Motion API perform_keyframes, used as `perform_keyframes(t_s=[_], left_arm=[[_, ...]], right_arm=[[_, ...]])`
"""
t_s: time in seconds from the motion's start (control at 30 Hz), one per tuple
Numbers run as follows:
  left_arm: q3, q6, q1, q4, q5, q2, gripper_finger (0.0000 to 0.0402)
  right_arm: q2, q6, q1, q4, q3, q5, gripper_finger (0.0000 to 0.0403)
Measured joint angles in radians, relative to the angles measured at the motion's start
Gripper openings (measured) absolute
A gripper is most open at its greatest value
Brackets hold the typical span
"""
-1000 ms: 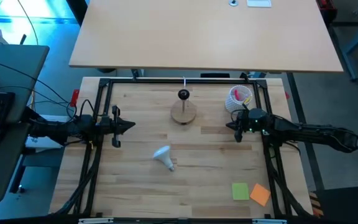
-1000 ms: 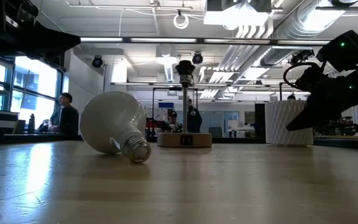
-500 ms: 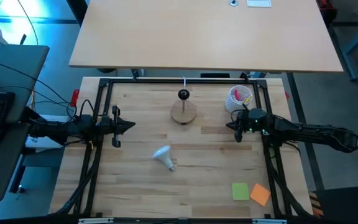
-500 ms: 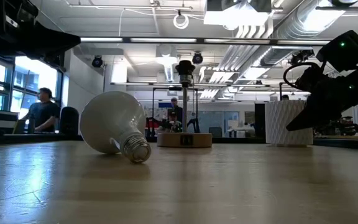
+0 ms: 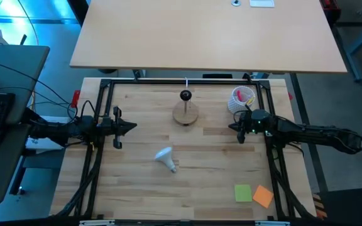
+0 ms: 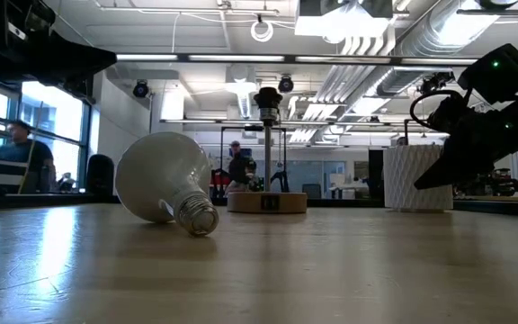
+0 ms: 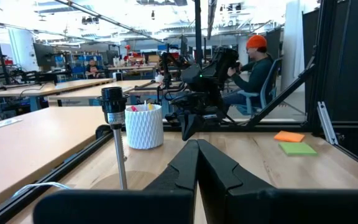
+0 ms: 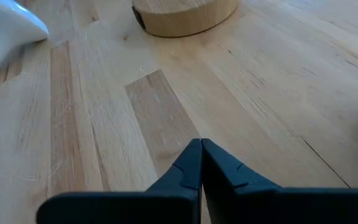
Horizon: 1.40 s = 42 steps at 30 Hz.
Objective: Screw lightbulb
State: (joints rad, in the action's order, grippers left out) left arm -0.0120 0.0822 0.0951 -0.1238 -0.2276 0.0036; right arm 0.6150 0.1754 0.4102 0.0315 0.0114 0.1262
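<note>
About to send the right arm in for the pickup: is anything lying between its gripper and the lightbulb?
Nothing visible. In the high view only bare tabletop lies between the right gripper and the lightbulb, which rests on its side. The wooden stand and the white cup sit farther back, off that line.

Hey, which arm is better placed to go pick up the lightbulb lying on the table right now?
Probably the left, narrowly. The lightbulb lies on its side, a little nearer the left gripper than the right gripper. Both are shut, empty and apart from it; nothing blocks either path.
</note>
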Motion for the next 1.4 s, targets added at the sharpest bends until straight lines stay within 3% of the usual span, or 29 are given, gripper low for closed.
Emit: perform_keyframes(t_s=[0.07, 0.23, 0.33, 0.47, 0.5, 0.57, 0.63, 0.77, 0.83, 0.9, 1.0, 1.17, 1.4], left_arm=[[0.000, -0.033, 0.000, 0.003, 0.001, 0.000, 0.0001], [0.000, -0.320, 0.005, 0.027, 0.035, 0.000, 0.0001], [0.000, -0.417, 0.005, 0.028, 0.035, 0.000, 0.0001], [0.000, -0.504, 0.005, 0.010, 0.035, 0.000, 0.0001], [0.000, -0.524, 0.005, 0.004, 0.037, 0.000, 0.0001], [0.000, -0.534, 0.005, -0.010, 0.060, 0.000, 0.0001], [0.000, -0.527, 0.005, -0.044, 0.108, 0.000, 0.0001], [0.000, -0.488, 0.014, -0.116, 0.213, 0.000, 0.0001], [0.000, -0.453, 0.031, -0.146, 0.238, 0.000, 0.0001], [0.000, -0.415, 0.047, -0.162, 0.240, 0.000, 0.0001], [0.000, -0.366, 0.067, -0.189, 0.234, 0.000, 0.0001], [0.000, -0.350, 0.086, -0.206, 0.210, 0.000, 0.0001], [0.000, -0.340, 0.092, -0.203, 0.205, 0.000, 0.0001]], right_arm=[[0.000, 0.000, 0.000, 0.000, 0.000, 0.000, 0.0000], [0.000, -0.074, 0.000, 0.003, 0.000, -0.012, 0.0000], [0.000, -0.097, 0.000, 0.017, 0.000, -0.013, 0.0000], [0.000, -0.084, 0.000, 0.043, 0.000, -0.011, 0.0000], [0.000, -0.003, -0.001, 0.071, 0.000, 0.004, 0.0000], [0.000, 0.297, -0.001, 0.162, 0.000, 0.035, 0.0000], [0.000, 0.447, 0.001, 0.276, 0.000, 0.022, 0.0000], [0.001, 0.454, -0.082, 0.705, 0.000, 0.115, 0.0000], [0.000, 0.420, -0.166, 0.932, 0.005, 0.084, 0.0000], [0.000, 0.350, -0.260, 1.027, 0.037, 0.046, 0.0000], [0.018, 0.243, -0.405, 0.898, 0.120, -0.053, 0.0000], [0.169, 0.185, -0.585, 0.519, 0.280, -0.346, 0.0000], [0.495, 0.286, -0.679, 0.543, 0.413, -0.349, 0.0000]])
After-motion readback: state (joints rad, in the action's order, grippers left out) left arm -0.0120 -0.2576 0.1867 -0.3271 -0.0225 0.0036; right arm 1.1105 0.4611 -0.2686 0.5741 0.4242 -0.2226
